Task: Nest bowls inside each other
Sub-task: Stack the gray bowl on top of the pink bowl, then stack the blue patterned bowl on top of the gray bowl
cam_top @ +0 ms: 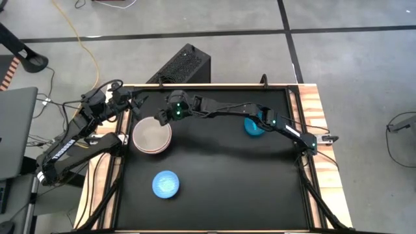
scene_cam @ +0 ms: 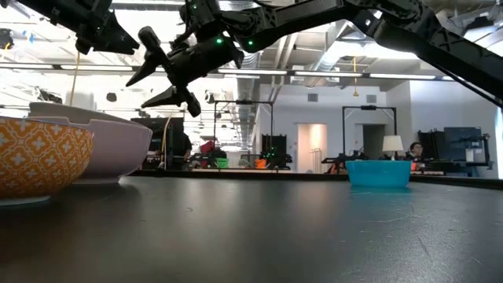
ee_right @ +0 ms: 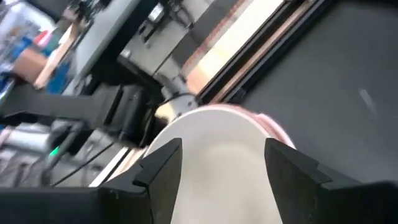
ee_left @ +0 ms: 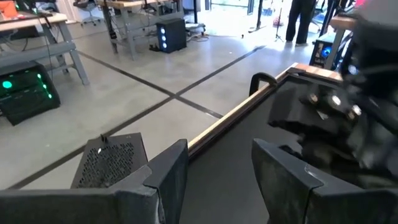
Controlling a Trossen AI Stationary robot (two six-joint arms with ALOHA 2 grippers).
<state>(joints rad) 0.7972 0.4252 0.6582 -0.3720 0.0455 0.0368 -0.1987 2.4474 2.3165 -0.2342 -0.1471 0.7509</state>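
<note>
A stack of bowls (cam_top: 151,135) stands at the table's far left: a cream-white bowl (ee_right: 217,146) sits inside a salmon pink one (scene_cam: 118,149). My right gripper (cam_top: 160,117) hangs open just above the stack's far rim, clear of it in the low view (scene_cam: 138,93). In its wrist view the fingers frame the white bowl's inside (ee_right: 224,162). A teal-blue bowl (cam_top: 253,125) rests upright on its base at the far right, under the right arm. A light blue bowl (cam_top: 166,184), orange-patterned outside (scene_cam: 39,161), rests on its base near the front left. My left gripper (ee_left: 221,180) waits open at the far left corner (cam_top: 132,99).
A black perforated box (cam_top: 185,65) stands on the floor beyond the table's far edge. The black tabletop (cam_top: 227,175) has wooden side strips (cam_top: 322,156) and a rail along its far edge (ee_left: 249,102). A laptop (cam_top: 16,130) lies off the table's left side.
</note>
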